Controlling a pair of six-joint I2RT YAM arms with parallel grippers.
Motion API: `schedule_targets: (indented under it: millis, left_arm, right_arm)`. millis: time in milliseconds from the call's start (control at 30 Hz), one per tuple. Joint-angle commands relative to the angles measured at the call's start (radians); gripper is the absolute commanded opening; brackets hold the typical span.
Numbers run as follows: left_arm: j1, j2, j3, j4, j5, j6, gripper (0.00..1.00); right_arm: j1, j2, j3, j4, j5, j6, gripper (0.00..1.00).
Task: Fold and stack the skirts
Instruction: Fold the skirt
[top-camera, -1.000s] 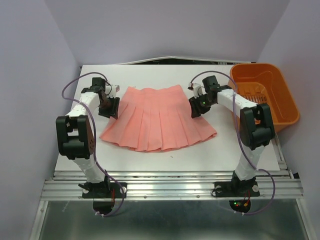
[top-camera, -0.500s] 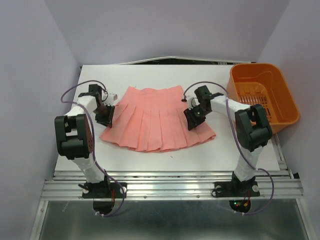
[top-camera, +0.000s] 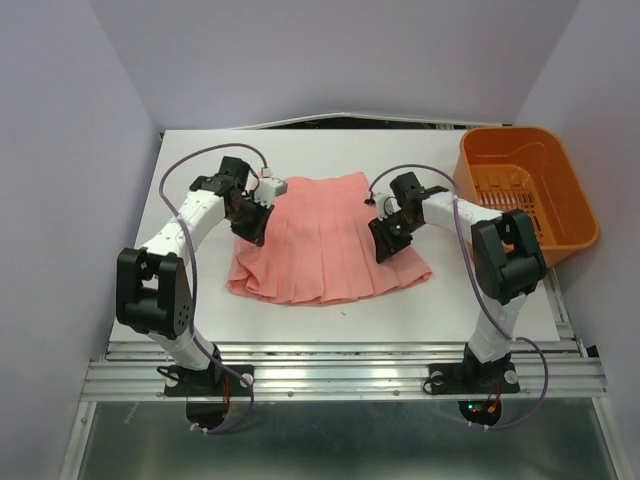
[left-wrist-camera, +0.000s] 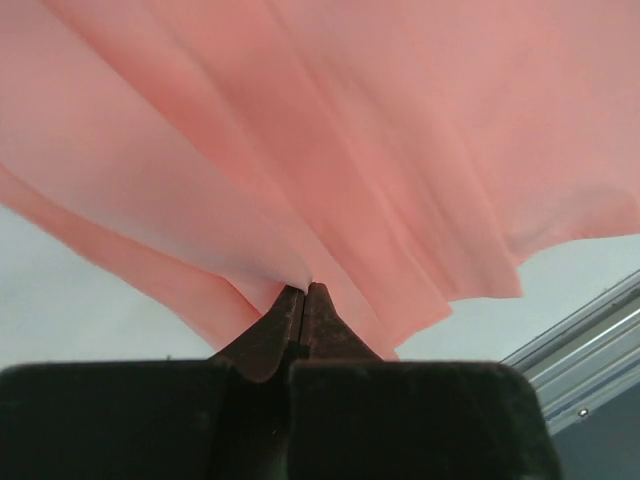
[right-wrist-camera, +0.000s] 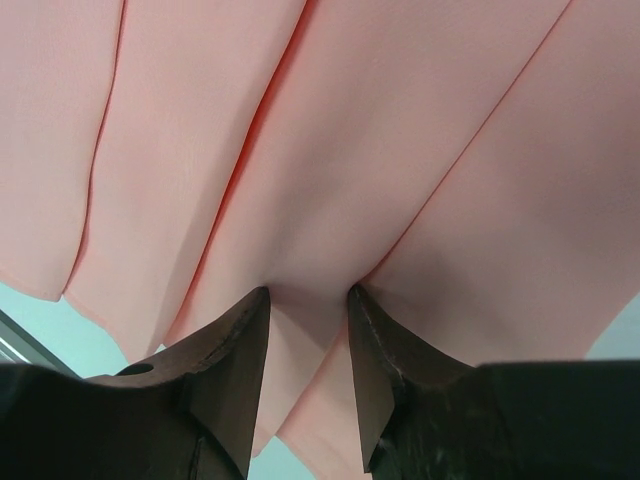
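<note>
1. The salmon-pink pleated skirt (top-camera: 335, 245) is lying in the middle of the white table (top-camera: 440, 310), with its waistband pointing toward the far edge and its hem toward the arms.
2. The left gripper (left-wrist-camera: 305, 290) is pinching the skirt's left edge. Its fingers (left-wrist-camera: 265, 345) are pressing together on a fold of cloth that is draping away from the tips.
3. The skirt's left side is gathering inward, with layers showing at the near-left corner.
4. The right gripper (right-wrist-camera: 308, 295) is bearing down on the skirt's right part. Its fingers (right-wrist-camera: 225, 350) are standing a narrow gap apart with cloth showing between them, unclamped.
5. The orange plastic basket (top-camera: 575, 220) is sitting at the table's far right, apart from the skirt.
</note>
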Motion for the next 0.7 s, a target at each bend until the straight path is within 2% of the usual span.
schedule_targets:
  millis: [0, 33, 133, 233, 267, 467, 567, 667]
  left_arm:
    - [-0.067, -0.008, -0.032, 0.000, -0.004, -0.033, 0.10]
    - [-0.072, -0.002, -0.044, 0.010, -0.009, -0.036, 0.19]
    - [-0.075, -0.005, -0.063, 0.020, -0.006, -0.028, 0.40]
    - [-0.072, -0.043, -0.043, 0.016, -0.023, -0.007, 0.48]
    - [-0.063, -0.075, -0.037, 0.017, -0.027, -0.001, 0.53]
    - [0.051, -0.157, -0.004, -0.006, -0.014, 0.012, 0.56]
    - [0.143, -0.158, -0.013, -0.003, -0.070, 0.002, 0.53]
    - [0.169, -0.151, -0.026, 0.002, -0.084, 0.015, 0.50]
  right_arm:
    - [0.009, -0.054, -0.017, -0.026, -0.022, 0.011, 0.42]
    - [0.009, -0.054, -0.017, -0.026, -0.021, 0.011, 0.42]
    - [0.009, -0.051, -0.012, -0.034, -0.022, 0.010, 0.42]
    - [0.009, -0.047, -0.005, -0.042, -0.024, 0.007, 0.42]
    - [0.009, -0.042, 0.004, -0.045, -0.028, 0.007, 0.42]
    - [0.009, -0.040, 0.017, -0.049, -0.050, 0.010, 0.42]
    - [0.018, -0.039, -0.009, -0.051, -0.054, 0.010, 0.42]
    - [0.029, -0.040, -0.035, -0.046, -0.062, 0.013, 0.42]
